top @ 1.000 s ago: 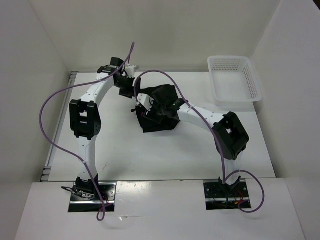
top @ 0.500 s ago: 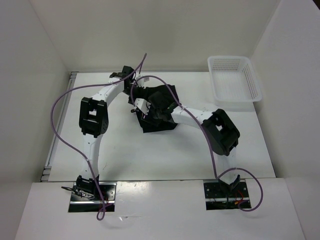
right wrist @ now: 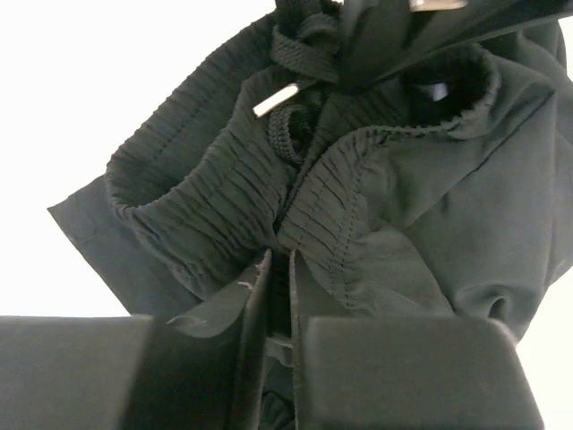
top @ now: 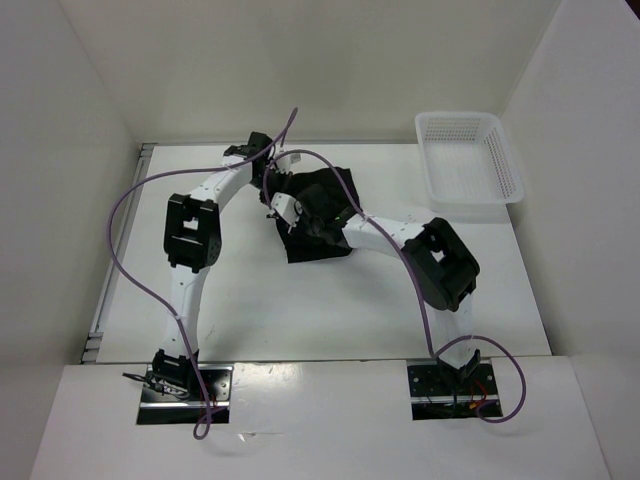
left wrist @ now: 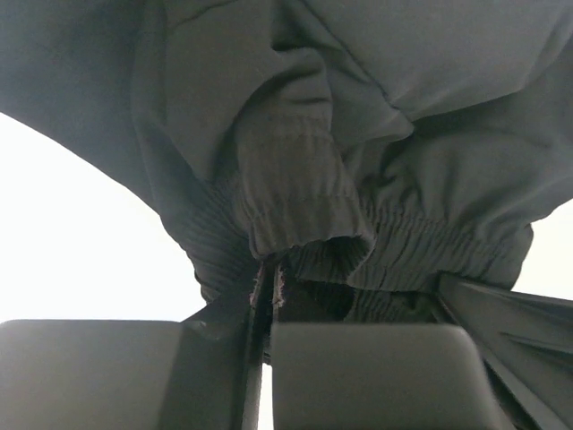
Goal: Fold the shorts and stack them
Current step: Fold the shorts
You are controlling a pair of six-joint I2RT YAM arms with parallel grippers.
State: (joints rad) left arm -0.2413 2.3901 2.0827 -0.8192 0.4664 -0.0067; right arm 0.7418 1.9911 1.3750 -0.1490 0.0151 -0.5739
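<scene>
The black shorts [top: 325, 205] lie bunched on the white table, at the back middle of the top view. My left gripper [top: 283, 182] comes at them from their back-left edge. In the left wrist view it [left wrist: 269, 269] is shut on the gathered elastic waistband of the shorts [left wrist: 376, 134]. My right gripper [top: 298, 218] sits over the shorts' left side. In the right wrist view it [right wrist: 280, 260] is pinched on a fold of the waistband [right wrist: 215, 188]. The drawstring [right wrist: 295, 40] with its metal tip [right wrist: 276, 98] lies just beyond.
A white mesh basket [top: 470, 160] stands at the back right corner of the table. White walls close in the left, back and right sides. Purple cables [top: 120, 250] loop off both arms.
Both grippers have closed on the waistband. The left arm has swung right toward the shorts, and the cloth has bunched up a little.
</scene>
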